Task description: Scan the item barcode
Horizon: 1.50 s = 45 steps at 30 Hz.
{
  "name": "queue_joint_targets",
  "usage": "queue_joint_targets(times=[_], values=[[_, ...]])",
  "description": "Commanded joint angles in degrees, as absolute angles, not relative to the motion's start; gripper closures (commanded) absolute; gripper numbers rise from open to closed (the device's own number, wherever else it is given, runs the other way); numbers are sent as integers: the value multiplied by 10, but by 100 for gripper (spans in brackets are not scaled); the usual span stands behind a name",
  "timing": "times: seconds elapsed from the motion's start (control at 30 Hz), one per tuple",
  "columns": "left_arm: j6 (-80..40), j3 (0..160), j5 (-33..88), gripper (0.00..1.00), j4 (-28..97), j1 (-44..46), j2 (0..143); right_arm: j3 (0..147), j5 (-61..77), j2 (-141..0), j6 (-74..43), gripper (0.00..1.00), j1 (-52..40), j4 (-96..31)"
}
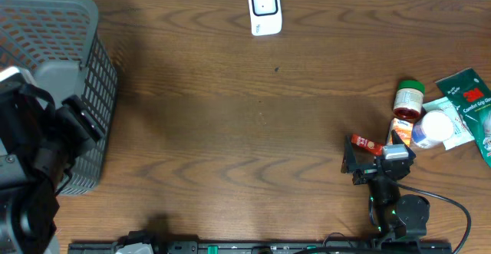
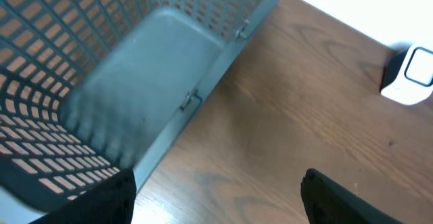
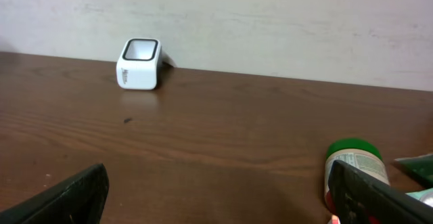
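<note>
The white barcode scanner (image 1: 265, 8) stands at the table's far edge; it also shows in the right wrist view as the scanner (image 3: 140, 63) and in the left wrist view as the scanner (image 2: 413, 75). The items lie in a cluster at the right: a green-lidded jar (image 1: 409, 99), a white bottle (image 1: 432, 129), a green packet (image 1: 468, 93) and a small red item (image 1: 367, 143). My right gripper (image 1: 376, 153) is open just before this cluster, its right finger beside the jar (image 3: 355, 160); nothing sits between the fingers of the right gripper (image 3: 216, 200). My left gripper (image 2: 216, 200) is open and empty beside the basket.
A grey mesh basket (image 1: 54, 70) fills the left end of the table, seen as the basket (image 2: 155, 68) in the left wrist view, with my left arm (image 1: 31, 154) over its near corner. A light wall (image 3: 270, 21) rises behind the table.
</note>
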State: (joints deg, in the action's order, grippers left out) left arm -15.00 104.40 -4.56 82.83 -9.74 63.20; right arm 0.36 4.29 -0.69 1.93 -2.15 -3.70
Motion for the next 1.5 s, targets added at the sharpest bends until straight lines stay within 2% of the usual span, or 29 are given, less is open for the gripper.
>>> queue_joint_targets(times=[0.0, 0.13, 0.43, 0.97, 1.3, 1.47], values=[[-153, 1022, -34, 22, 825, -94, 629, 3, 46, -3, 22, 1, -13, -39], [-153, 954, -34, 22, 771, -69, 583, 3, 46, -3, 22, 1, -13, -39], [-164, 698, -29, 22, 554, -57, 421, 3, 46, -3, 22, 1, -13, -39], [-252, 320, -29, 22, 57, -56, 162, 3, 46, -3, 22, 1, -13, -39], [-270, 184, -28, 22, -52, -47, 8, 3, 46, -3, 22, 1, -13, -39], [-283, 147, -20, 22, -86, -45, 1, 3, 46, -3, 22, 1, -13, -39]])
